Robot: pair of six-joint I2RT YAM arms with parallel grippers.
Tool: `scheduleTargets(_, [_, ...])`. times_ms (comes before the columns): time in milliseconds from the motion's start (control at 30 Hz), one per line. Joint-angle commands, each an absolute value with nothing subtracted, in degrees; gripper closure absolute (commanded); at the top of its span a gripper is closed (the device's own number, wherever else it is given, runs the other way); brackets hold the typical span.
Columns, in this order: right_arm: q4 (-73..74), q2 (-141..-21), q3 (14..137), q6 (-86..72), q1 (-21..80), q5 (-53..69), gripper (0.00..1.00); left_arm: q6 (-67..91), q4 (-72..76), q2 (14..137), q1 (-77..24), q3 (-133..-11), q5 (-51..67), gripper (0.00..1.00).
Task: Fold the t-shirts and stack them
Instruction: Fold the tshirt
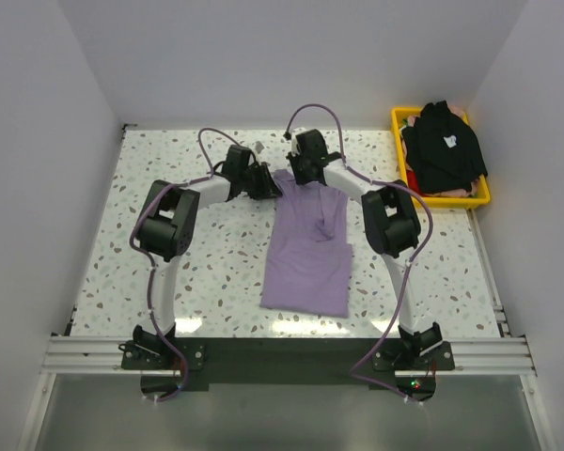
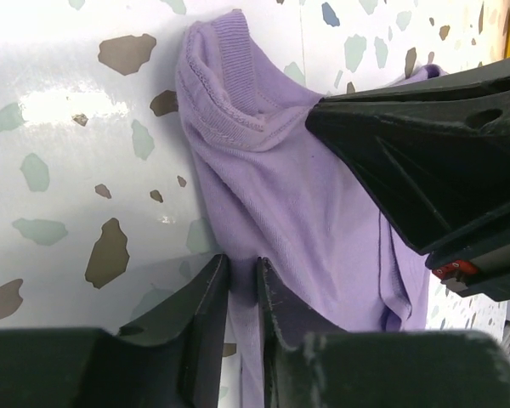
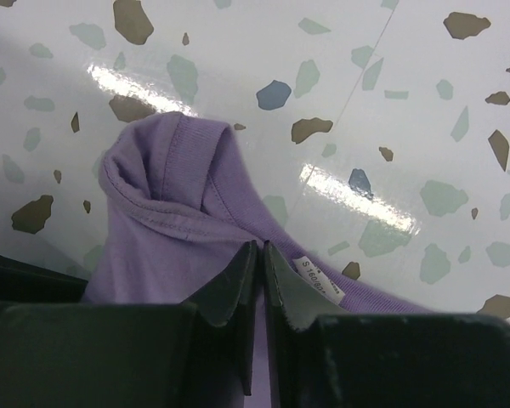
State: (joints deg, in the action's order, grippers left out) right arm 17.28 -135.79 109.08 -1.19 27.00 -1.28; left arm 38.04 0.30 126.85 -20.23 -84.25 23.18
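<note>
Collar end of the purple shirt [image 1: 308, 249] is clamped by both, left gripper [image 2: 242, 270] and right gripper [image 3: 262, 251] side by side; the shirt lies lengthwise on the tabletop [image 1: 103, 282], trailing nearward (likely fold direction).

Lavender t-shirt [image 1: 308, 249] — collar end covered from above; black t-shirt [image 1: 444, 155] — chest mark [image 1: 450, 142] unreadably small.

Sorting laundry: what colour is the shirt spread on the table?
Plain lavender-purple cloth t-shirt; top view.
</note>
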Motion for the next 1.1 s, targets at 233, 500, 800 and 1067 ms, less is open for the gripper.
scheduleTargets(233, [10.29,-129.82,104.16,-4.3,27.33,-5.09,0.98,38.85,1.76,127.97,-20.13,-85.17,23.55,0.95])
scheduleTargets(500, [4.75,-123.84,97.22,-7.03,26.55,-9.49,0.99,39.29,2.02,127.53,-20.04,-84.64,22.85,1.0])
scheduleTargets(800, [4.74,-124.53,97.12,-9.23,25.75,-12.04,0.99,39.37,1.85,127.26,-19.69,-83.94,22.24,1.0])
scheduleTargets(1067, [6.76,-125.77,97.82,-10.55,25.22,-14.15,0.99,39.46,2.2,127.44,-19.6,-83.67,22.24,1.0])
